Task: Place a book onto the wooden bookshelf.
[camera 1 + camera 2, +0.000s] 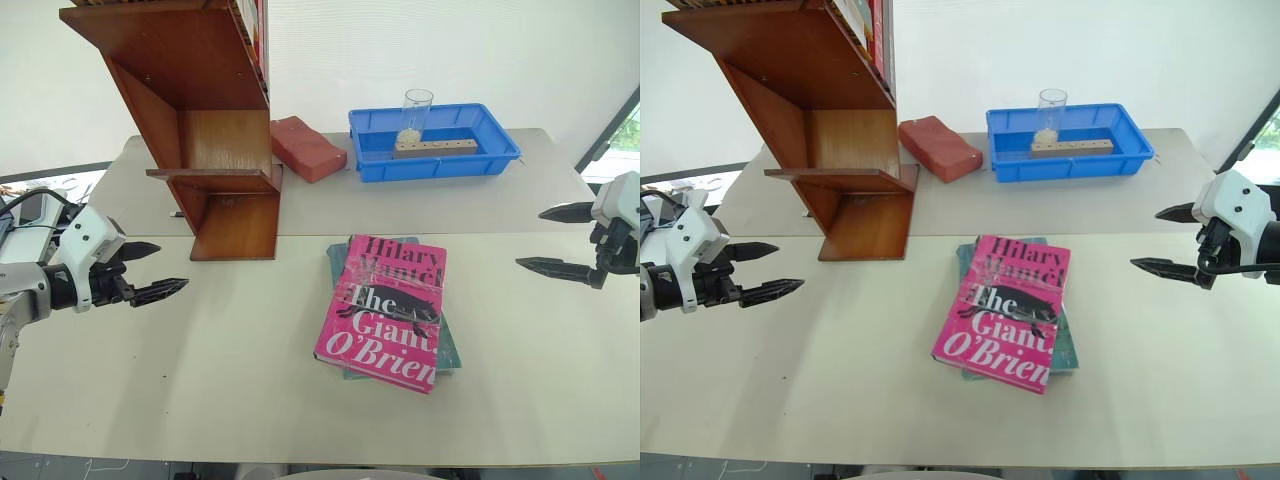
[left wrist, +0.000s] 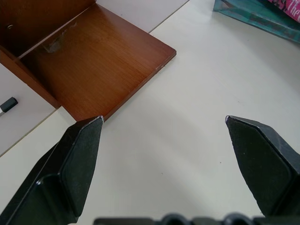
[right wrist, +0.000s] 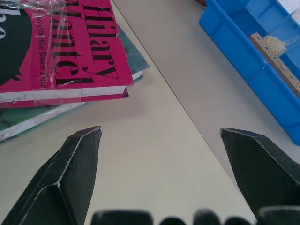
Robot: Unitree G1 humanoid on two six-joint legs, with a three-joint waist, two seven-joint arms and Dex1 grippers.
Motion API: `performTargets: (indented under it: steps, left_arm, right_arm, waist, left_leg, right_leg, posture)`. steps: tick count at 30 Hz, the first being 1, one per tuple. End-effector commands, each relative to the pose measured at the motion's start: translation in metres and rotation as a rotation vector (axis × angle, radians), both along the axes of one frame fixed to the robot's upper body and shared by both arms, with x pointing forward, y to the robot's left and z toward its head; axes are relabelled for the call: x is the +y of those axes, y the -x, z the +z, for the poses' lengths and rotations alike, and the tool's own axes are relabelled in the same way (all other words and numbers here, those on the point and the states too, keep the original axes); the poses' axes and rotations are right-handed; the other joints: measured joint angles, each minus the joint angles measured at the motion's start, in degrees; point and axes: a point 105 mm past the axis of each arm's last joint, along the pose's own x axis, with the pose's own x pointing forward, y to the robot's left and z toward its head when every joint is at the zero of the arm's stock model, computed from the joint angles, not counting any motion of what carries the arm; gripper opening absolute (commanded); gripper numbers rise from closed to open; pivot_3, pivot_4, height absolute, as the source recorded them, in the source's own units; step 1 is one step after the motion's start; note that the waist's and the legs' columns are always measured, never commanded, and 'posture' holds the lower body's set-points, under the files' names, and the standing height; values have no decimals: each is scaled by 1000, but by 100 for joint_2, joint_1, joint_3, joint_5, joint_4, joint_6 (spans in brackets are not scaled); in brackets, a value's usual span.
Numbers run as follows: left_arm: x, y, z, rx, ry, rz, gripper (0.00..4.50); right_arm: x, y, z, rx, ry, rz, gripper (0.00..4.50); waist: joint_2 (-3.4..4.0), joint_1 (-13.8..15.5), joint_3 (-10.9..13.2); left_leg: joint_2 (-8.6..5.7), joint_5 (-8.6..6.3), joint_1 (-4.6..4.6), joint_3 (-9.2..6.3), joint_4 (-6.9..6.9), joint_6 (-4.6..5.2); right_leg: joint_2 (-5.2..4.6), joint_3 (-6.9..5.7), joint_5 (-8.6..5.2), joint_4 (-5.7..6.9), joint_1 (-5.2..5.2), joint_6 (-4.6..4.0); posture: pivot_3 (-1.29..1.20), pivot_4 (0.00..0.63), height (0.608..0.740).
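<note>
The bright pink book (image 1: 385, 312) lies flat in the middle of the table, on top of a teal-green book (image 1: 447, 345). The reddish-brown wooden bookshelf (image 1: 205, 130) stands at the back left, with several books on its upper shelf. My left gripper (image 1: 155, 270) hovers open at the left, in front of the shelf's base, well clear of the pink book. At the right edge my right gripper (image 1: 545, 240) is open too, pointing toward the book from a distance. Its wrist view shows the pink book's (image 3: 61, 56) corner just beyond the fingertips.
A blue plastic tray (image 1: 500, 150) at the back right holds a clear glass (image 1: 416, 115) and a wooden block with holes. A red brick (image 1: 306, 148) lies between the shelf and the tray. A seam runs across the table behind the books.
</note>
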Motion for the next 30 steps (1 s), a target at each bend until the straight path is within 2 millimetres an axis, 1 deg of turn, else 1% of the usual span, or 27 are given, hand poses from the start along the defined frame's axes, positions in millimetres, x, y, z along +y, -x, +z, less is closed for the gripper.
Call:
performTargets:
  steps: [1,3,8,13,15,19,24,27,30]
  left_arm:
    - [3,0,10,-49,-22,-11,4500]
    - [7,1,0,-35,-56,-20,4500]
    - [8,-1,6,-35,37,-26,4500]
    - [6,-1,7,-29,68,-48,4500]
    - [3,0,8,-23,96,-57,4500]
    - [-9,9,4,36,124,-121,4500]
    - [-14,8,6,48,154,-132,4500]
    - [-28,4,8,55,248,-149,4500]
    - [-51,-5,0,88,406,-143,4500]
  right_arm:
    - [3,-1,15,-62,10,5,4451]
    - [1,-2,14,-72,14,-5,4451]
    - [-1,-6,12,-77,18,-29,4451]
    - [-3,-7,12,-83,19,-42,4451]
    - [-3,-7,10,-82,20,-46,4451]
    - [-3,-7,9,-86,18,-50,4451]
    - [-4,-5,9,-90,10,-53,4451]
    - [-7,-8,-1,-91,21,-68,3683]
    - [-2,-6,-21,-60,73,-40,2630]
  waist:
    - [0,0,0]
    - [1,-3,-1]
    - [2,9,-1]
    - [1,11,-1]
    - [1,9,-1]
    - [1,-3,-1]
    - [1,0,-1]
    - [0,18,-1]
    - [1,55,-3]
  left_leg:
    - [0,0,0,0,0,0]
    - [0,0,0,0,0,0]
    - [0,0,2,1,-1,0]
    - [0,0,1,2,0,0]
    - [0,0,1,2,-1,0]
    - [0,0,1,2,-1,0]
    - [0,0,2,1,0,0]
    - [0,0,2,1,0,0]
    - [-1,0,2,1,5,0]
  right_leg:
    - [0,0,0,0,0,0]
    - [0,0,0,0,0,0]
    - [0,1,1,0,-1,-2]
    - [0,1,1,0,0,-2]
    - [0,1,1,0,0,-2]
    - [0,1,1,0,0,-2]
    - [1,1,1,1,1,-2]
    - [1,0,1,0,4,-1]
    - [0,-1,2,0,8,2]
  posture:
    - [0,150,649]
    - [0,150,649]
    - [0,150,649]
    - [0,150,649]
    - [0,150,649]
    - [0,150,649]
    - [0,150,649]
    - [0,150,649]
    - [0,150,649]
